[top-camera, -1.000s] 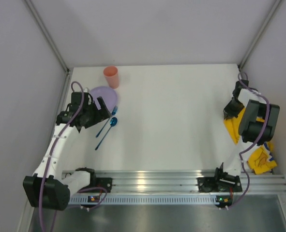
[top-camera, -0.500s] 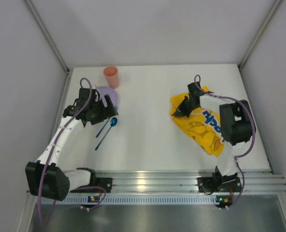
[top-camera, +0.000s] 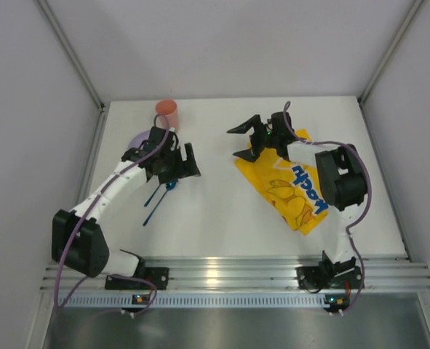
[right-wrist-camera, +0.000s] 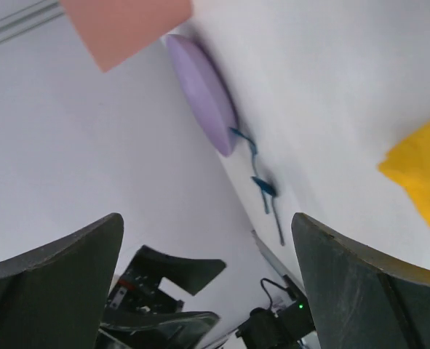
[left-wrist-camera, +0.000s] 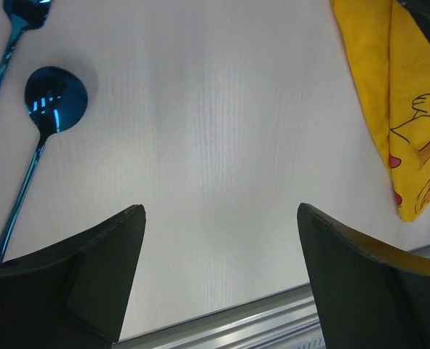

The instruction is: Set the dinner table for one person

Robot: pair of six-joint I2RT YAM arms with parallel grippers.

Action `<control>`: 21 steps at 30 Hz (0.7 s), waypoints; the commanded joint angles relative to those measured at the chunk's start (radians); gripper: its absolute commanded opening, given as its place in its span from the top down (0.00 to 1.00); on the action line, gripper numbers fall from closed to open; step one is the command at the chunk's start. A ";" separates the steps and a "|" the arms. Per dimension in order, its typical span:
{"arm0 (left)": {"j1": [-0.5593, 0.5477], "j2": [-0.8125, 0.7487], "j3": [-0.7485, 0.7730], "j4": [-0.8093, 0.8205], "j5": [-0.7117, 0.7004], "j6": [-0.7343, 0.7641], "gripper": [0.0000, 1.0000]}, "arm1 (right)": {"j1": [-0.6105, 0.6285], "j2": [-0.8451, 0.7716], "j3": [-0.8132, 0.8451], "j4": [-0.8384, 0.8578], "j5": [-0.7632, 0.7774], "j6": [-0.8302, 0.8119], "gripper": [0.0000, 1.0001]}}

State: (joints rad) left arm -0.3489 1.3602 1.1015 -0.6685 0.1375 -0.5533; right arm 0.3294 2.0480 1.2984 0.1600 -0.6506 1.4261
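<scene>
The white dinner table (top-camera: 215, 225) carries a yellow Pikachu-printed cloth (top-camera: 287, 185), spread flat at centre right. My right gripper (top-camera: 238, 142) stands open just past the cloth's far left corner and holds nothing. In the right wrist view the cloth's corner (right-wrist-camera: 425, 174) lies to the right of the wide-apart jaws. My left gripper (top-camera: 189, 166) hovers open and empty beside the blue spoon (left-wrist-camera: 54, 94) and a second blue utensil (left-wrist-camera: 14, 29). A purple plate (right-wrist-camera: 204, 94) and a pink cup (top-camera: 166, 110) sit at the far left; the left arm hides most of the plate from above.
A ribbed aluminium rail (top-camera: 229, 273) runs along the table's near edge. Grey walls close in the left, right and far sides. In the left wrist view the cloth's edge (left-wrist-camera: 411, 109) lies to the right of the fingers.
The right gripper dragged the yellow cloth from the table's right edge to centre right, then opened and let it go. The left gripper swung rightward off the plate, over the blue utensils.
</scene>
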 commanded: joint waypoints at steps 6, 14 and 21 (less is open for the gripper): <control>-0.189 0.275 0.236 0.110 -0.029 -0.046 0.11 | -0.148 -0.297 -0.143 0.178 -0.127 -0.028 0.00; -0.263 0.592 0.509 0.127 -0.068 -0.068 0.15 | -0.362 -0.696 -0.273 -0.385 -0.070 -0.437 0.00; -0.275 0.776 0.684 0.096 -0.124 -0.097 0.18 | -0.380 -0.868 -0.396 -0.531 -0.024 -0.509 0.00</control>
State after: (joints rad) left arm -0.6174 2.1036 1.7046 -0.5823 0.0536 -0.6304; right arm -0.0418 1.2060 0.9146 -0.2188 -0.7094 1.0115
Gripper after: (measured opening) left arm 0.819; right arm 0.996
